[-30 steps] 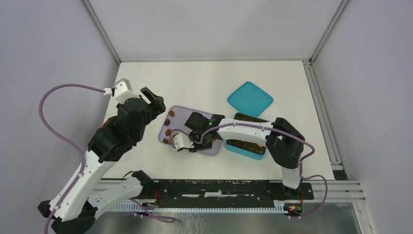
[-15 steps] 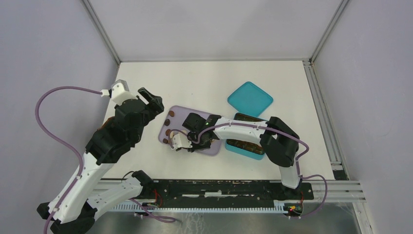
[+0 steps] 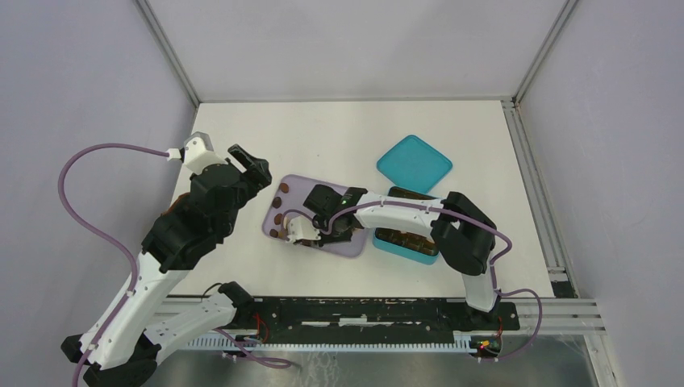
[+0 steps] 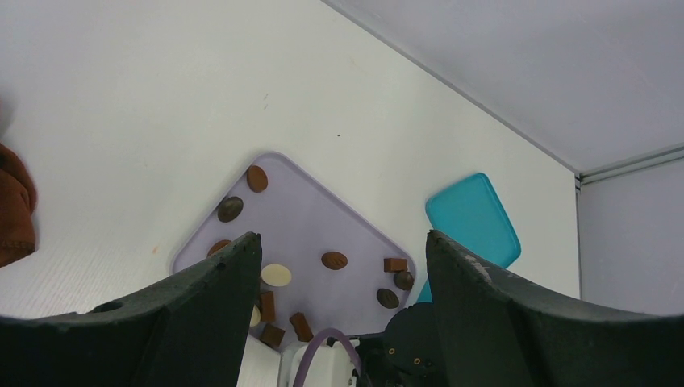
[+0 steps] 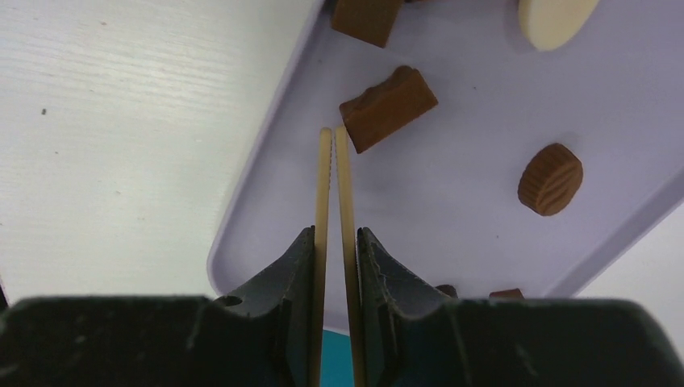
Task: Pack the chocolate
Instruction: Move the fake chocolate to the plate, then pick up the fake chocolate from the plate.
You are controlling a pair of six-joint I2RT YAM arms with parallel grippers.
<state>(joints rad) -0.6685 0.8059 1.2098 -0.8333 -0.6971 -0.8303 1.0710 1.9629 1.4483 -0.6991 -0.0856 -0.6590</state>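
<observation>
Your right gripper (image 5: 333, 133) is hanging low over the near-right part of the tray (image 5: 452, 185). Its jaws are sitting almost together, with only a thin slit between the pads (image 5: 324, 185), and they are gripping nothing. The tips are pointing at a mid-brown block (image 5: 389, 107) lying just beside them. You cannot tell from the wrist view whether the right pad is touching it.

The chocolate (image 4: 334, 260) is lying mostly on the tray:
- a round ridged piece (image 5: 550, 179) is sitting to the right of the block, well apart from it;
- a cream piece (image 5: 556, 16) and another brown block (image 5: 367, 16) are lying further up the tray;
- ovals are running along the tray's left edge in the left wrist view.

More brown pieces are showing inside the box (image 3: 403, 251), which is standing just right of the tray. The lid (image 3: 414, 164) is lying flat on the table (image 3: 339, 137) behind the box.

Your left gripper (image 4: 340, 238) is hovering above and to the left of the tray. Its jaws are standing wide apart and holding nothing. A cloth (image 4: 14, 205) is lying at the far left of that view, apart from the tray.
</observation>
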